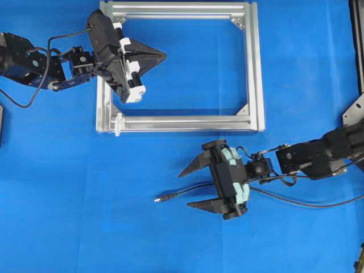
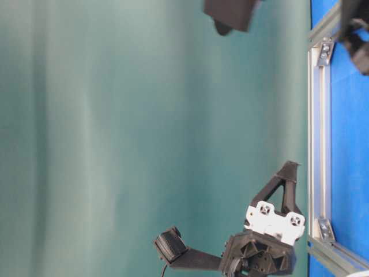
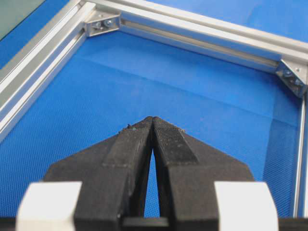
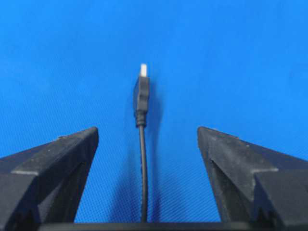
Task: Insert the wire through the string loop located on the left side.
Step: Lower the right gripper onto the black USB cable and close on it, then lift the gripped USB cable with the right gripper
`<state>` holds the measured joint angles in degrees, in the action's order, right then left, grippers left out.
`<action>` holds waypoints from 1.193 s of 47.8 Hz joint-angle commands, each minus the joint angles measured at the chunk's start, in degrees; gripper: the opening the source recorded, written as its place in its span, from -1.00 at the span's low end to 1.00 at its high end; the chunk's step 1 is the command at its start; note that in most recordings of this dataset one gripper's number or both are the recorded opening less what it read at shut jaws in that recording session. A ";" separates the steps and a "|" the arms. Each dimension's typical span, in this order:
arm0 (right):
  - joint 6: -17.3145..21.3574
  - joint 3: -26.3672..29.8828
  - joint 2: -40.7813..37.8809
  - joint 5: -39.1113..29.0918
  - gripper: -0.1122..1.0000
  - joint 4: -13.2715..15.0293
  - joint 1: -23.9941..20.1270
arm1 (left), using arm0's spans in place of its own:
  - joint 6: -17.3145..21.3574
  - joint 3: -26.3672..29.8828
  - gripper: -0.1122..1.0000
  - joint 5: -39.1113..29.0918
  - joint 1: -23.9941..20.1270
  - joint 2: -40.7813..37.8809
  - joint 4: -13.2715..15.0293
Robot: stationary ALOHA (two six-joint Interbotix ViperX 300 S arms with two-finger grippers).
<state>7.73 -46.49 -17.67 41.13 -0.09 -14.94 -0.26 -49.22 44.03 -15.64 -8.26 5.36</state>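
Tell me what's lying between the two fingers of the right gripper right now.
The wire runs up the middle of the open right gripper, touching neither finger, its plug just past the tips. The right wrist view shows this best; around it is bare blue cloth.

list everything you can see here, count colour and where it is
wire: one, black with a silvery-tipped plug, lying on the cloth below the frame, plug end pointing left, running between the right tool's open fingers
frame: one, silver aluminium rectangle, upper middle of the cloth
string loop: one, small white piece at the frame's lower left corner, too small to make out in detail
table cloth: one, blue, under everything
backdrop: one, teal green, behind the table in the table-level view
left tool: one, black with white parts, shut on nothing, over the frame's left side, tip inside the frame
right tool: one, black with pale green parts, open, straddling the wire without gripping it
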 commanded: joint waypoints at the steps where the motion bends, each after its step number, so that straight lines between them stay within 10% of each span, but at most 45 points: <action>1: 0.35 1.32 -0.18 0.62 0.72 -0.18 -0.26 | -0.09 0.44 -0.80 0.18 -0.09 1.85 -0.09; 21: 0.62 1.76 -1.76 1.67 0.54 -0.35 -0.35 | -0.09 -0.70 -0.80 0.18 -0.09 2.20 -0.09; 37: 0.53 1.32 -1.76 3.25 -0.78 -0.26 -0.44 | -0.09 -0.70 -0.80 0.18 -0.09 2.20 -0.09; 57: 0.62 1.58 -1.41 2.99 -0.80 -0.18 -0.44 | -0.09 -0.70 -0.80 0.18 -0.09 2.20 -0.09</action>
<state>8.26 -45.53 -20.39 43.77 -0.26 -15.21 -0.26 -50.36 43.95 -15.73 -8.09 5.36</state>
